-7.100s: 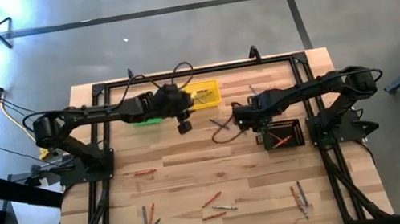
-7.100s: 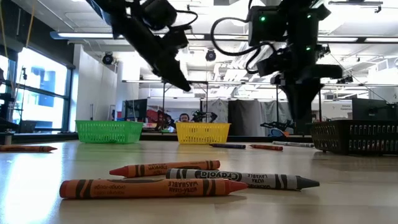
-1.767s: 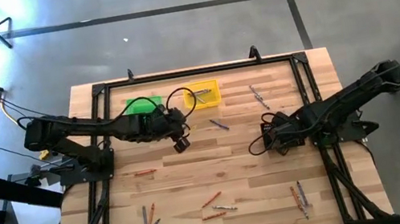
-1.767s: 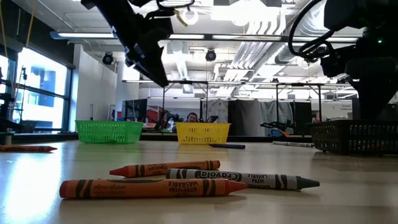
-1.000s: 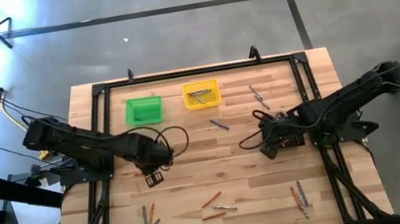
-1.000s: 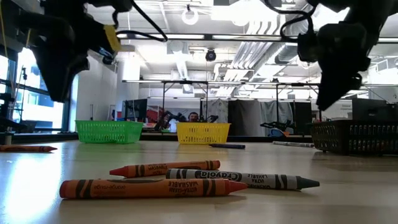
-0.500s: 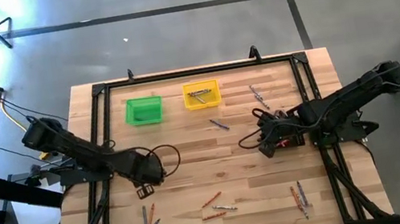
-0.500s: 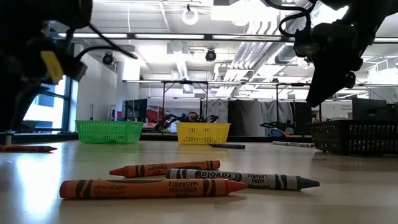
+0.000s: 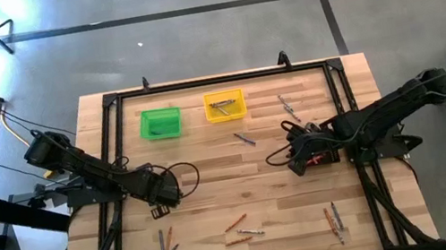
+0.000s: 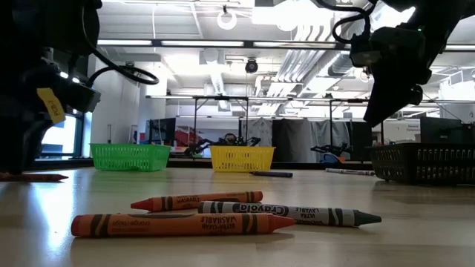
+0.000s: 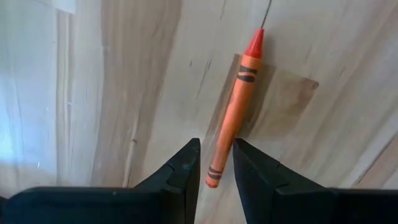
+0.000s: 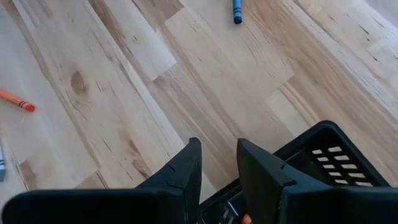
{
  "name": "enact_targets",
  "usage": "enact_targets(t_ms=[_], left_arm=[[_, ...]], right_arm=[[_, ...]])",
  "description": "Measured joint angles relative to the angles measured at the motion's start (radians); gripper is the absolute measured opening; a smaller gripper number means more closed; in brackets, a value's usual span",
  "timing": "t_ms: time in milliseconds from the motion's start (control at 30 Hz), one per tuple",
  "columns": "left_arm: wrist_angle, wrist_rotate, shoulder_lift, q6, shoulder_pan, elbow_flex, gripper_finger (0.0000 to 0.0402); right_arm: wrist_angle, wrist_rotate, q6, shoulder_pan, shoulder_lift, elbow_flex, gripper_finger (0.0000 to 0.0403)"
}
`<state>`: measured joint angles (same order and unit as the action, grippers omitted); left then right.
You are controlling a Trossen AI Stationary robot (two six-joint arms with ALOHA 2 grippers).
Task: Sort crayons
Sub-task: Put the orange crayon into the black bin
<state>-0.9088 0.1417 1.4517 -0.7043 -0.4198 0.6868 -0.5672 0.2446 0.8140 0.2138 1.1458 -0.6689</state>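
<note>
Hovering low over the left side of the table (image 9: 242, 185), left gripper (image 11: 215, 163) sits right above an orange crayon (image 11: 234, 118); fingers narrowly apart, the crayon's blunt end lying in the gap between the tips, not clamped, flat on the wood. Right gripper (image 12: 217, 160) hangs over the near edge of the black bin (image 12: 323, 168) at mid-right of the table, fingers slightly parted, nothing between them. Green bin (image 9: 160, 123) and yellow bin (image 9: 225, 105) side by side at the far edge, a few crayons inside the yellow one. Blue crayon (image 9: 245, 138) lies alone near the table middle; grey ones (image 9: 287, 105) far right of the yellow bin. Loose crayons along the near edge: three at left (image 9: 165, 242), a cluster in the middle (image 9: 239, 229), a pair at right (image 9: 332, 219). Low view shows three of them up close, two orange (image 10: 182, 224) and a grey one (image 10: 289, 213) lying close together
</note>
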Motion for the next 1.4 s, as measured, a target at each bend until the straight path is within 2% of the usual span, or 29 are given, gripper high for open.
enact_targets(t_ms=[533,800,933,1033,1200,1400], left_arm=[[0.106,0.003,-0.001,0.268,0.025,-0.006,0.0082],[0.203,-0.062,-0.014,0.262,0.093,-0.099,0.0082],[0.203,-0.079,-0.014,0.234,0.103,-0.103,0.0079],[0.215,-0.111,-0.012,0.215,0.113,-0.102,0.0061],[0.213,-0.161,-0.012,0.19,0.135,-0.101,0.001],[0.208,-0.164,-0.017,0.092,0.171,-0.1,0.0003]], right_arm=[[0.009,0.0,-0.037,0.0,0.0,0.0,0.0097],[0.009,0.0,-0.063,0.0,0.0,0.0,0.0097],[0.009,0.0,-0.074,0.0,0.0,0.0,0.0097],[0.01,0.0,-0.082,0.0,0.0,0.0,0.0097],[0.01,0.0,-0.082,0.0,0.0,0.0,0.0097],[0.01,0.0,-0.119,0.003,0.0,0.0,0.0097]])
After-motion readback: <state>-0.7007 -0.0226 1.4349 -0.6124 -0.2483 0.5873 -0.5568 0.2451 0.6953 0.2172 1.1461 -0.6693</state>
